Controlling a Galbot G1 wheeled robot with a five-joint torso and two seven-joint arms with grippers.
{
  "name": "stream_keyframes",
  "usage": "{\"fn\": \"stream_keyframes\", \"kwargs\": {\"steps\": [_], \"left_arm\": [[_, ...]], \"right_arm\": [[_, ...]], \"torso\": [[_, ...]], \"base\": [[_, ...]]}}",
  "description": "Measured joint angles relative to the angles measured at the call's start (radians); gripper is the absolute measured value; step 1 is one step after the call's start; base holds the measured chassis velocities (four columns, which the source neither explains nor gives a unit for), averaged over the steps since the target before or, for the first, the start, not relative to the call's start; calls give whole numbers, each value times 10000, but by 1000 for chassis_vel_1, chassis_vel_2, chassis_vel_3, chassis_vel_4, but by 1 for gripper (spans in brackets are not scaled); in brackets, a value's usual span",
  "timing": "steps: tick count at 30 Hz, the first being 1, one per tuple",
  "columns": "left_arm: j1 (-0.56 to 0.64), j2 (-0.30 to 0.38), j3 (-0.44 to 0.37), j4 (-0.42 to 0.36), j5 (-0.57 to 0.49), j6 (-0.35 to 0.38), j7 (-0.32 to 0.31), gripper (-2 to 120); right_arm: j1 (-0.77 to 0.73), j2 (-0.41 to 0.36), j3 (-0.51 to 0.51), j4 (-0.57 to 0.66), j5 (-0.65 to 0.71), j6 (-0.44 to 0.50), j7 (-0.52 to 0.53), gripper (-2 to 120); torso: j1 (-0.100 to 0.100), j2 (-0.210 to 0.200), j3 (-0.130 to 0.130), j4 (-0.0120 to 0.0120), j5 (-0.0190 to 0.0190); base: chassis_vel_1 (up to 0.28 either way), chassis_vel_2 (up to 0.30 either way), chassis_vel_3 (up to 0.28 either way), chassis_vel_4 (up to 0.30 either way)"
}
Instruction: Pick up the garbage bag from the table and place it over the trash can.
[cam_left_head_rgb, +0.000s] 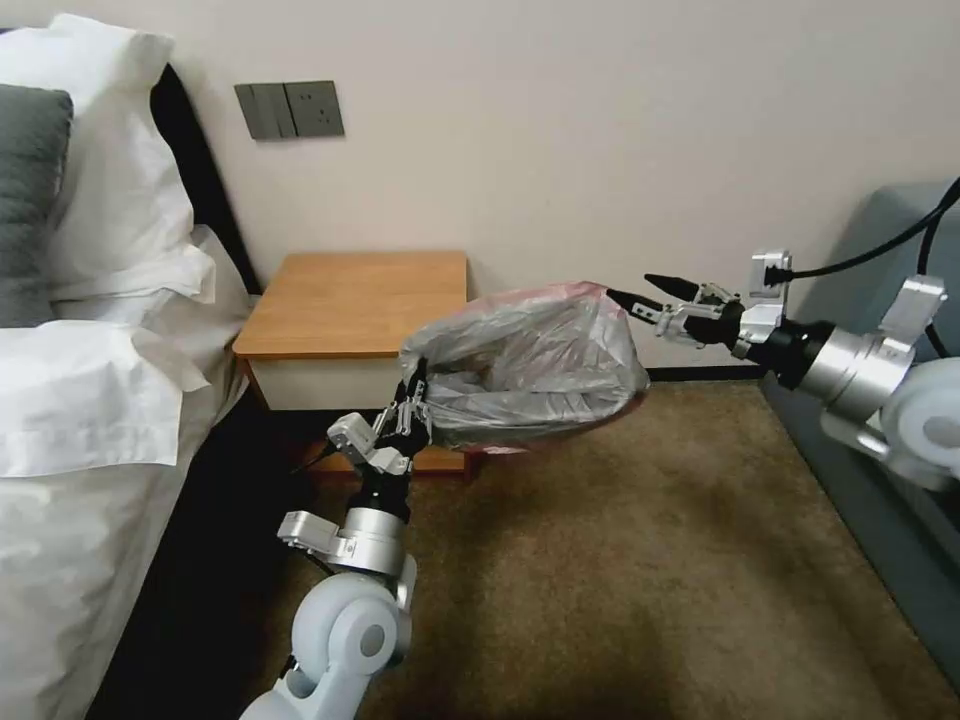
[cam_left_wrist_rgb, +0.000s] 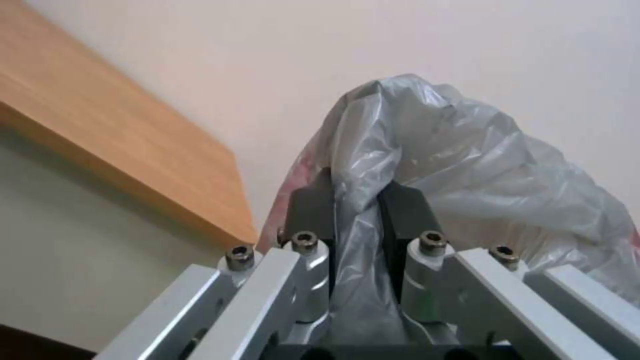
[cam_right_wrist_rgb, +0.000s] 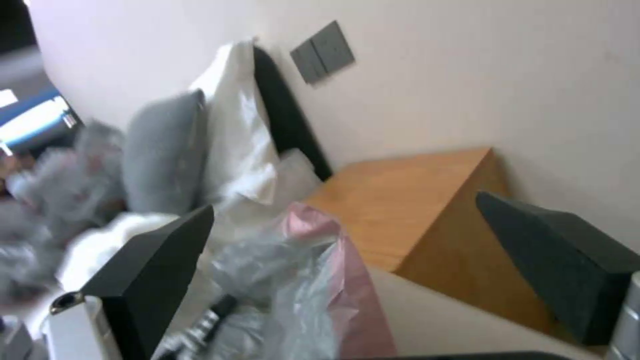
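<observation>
The left hand (cam_left_head_rgb: 412, 400) is clamping a fold of the bag (cam_left_head_rgb: 525, 365) between its dark pads (cam_left_wrist_rgb: 313, 210), the film bunching up through the gap in the left wrist view. It is gripping the bag at about 8 o'clock of the bundle. Across from it, the right hand (cam_left_head_rgb: 650, 292) is sitting with its two black fingers spread apart at the bag's 2 o'clock corner, right beside the pinkish edge; in the right wrist view the fingers are standing wide with the plastic between them, not pinched.

The bag is hanging in the air in front of the counter (cam_left_head_rgb: 350, 300), off its top and just to its 3 o'clock side, above the carpet (cam_left_head_rgb: 620, 560). It is looking very light, limp and slippery, so it will sag and slide unless a gathered fold or the reddish rim is taken firmly. Its long axis is running roughly between the two hands, from 8 o'clock to 2 o'clock, with the mouth seeming to face upward, though I cannot be sure.

The bed (cam_left_head_rgb: 90, 400) is lying at 9 o'clock of the counter.
</observation>
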Motion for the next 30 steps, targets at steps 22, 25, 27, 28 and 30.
{"fn": "stream_keyframes", "kwargs": {"steps": [22,25,27,28,30], "left_arm": [[-7,177,58,-114,-246,160,-352,11],[-3,163,94,-117,-231,167,-405,11],[-2,160,100,-122,-227,170,-417,11],[-2,158,107,-132,-220,176,-445,11],[-2,158,110,-137,-217,180,-469,11]], "right_arm": [[-170,1331,-286,-108,868,-164,597,82],[-177,1380,-323,-56,797,-146,642,74],[-177,1385,-327,-54,786,-142,652,71],[-177,1386,-332,-50,764,-137,658,65],[-177,1386,-336,-45,761,-133,661,58]], "torso": [[0,0,-1,0,-2],[0,0,0,0,-2],[0,0,0,0,-1],[0,0,0,0,-2],[0,0,-1,0,-2]], "base": [[0,0,0,0],[0,0,0,0],[0,0,0,0],[0,0,0,0],[0,0,0,0]]}}
